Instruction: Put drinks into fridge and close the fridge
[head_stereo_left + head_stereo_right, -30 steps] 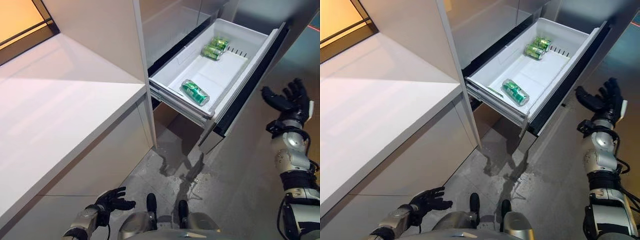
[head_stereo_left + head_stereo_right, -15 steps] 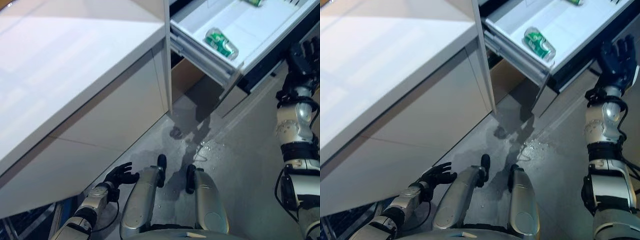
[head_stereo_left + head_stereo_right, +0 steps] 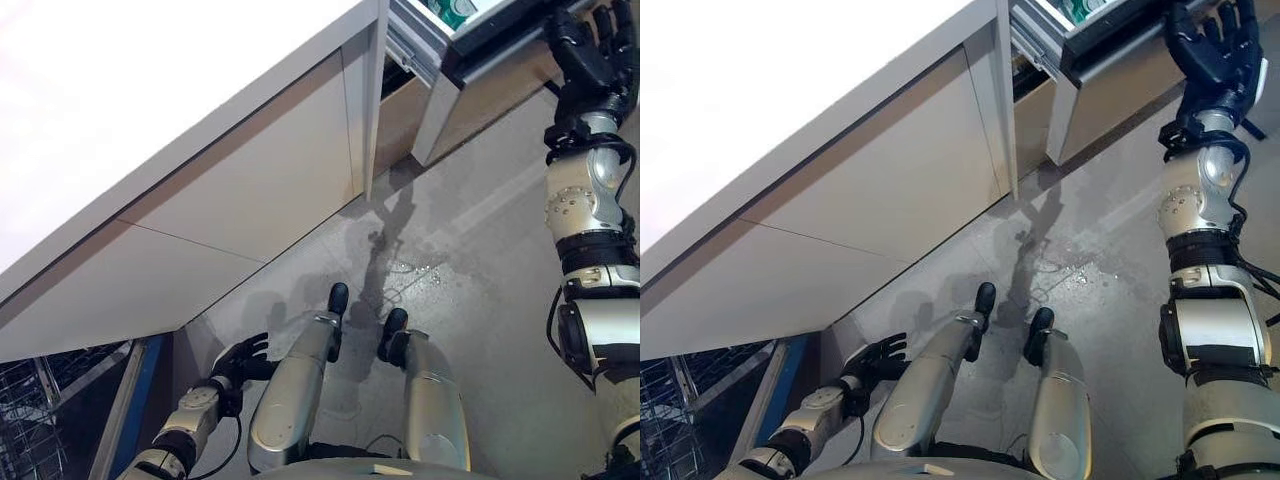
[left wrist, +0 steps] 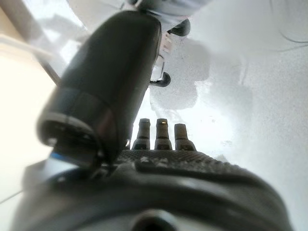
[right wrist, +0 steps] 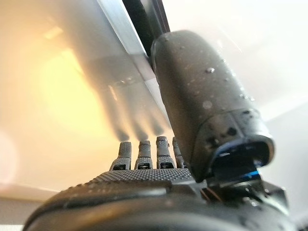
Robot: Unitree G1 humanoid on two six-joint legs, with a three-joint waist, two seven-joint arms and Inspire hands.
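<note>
At upper right, the right hand (image 3: 1212, 45), fingers spread and empty, meets the fridge drawer (image 3: 1110, 55); push flat and squarely. Left hand (image 3: 872, 358) hangs relaxed, lower left.

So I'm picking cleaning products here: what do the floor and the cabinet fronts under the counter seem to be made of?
The floor looks like grey polished concrete or stone: mottled, slightly glossy, with wet spots catching light. The cabinet fronts look like smooth beige laminate or painted board: flat, matte, with thin seams between panels. Neither is certain from looks alone.
</note>
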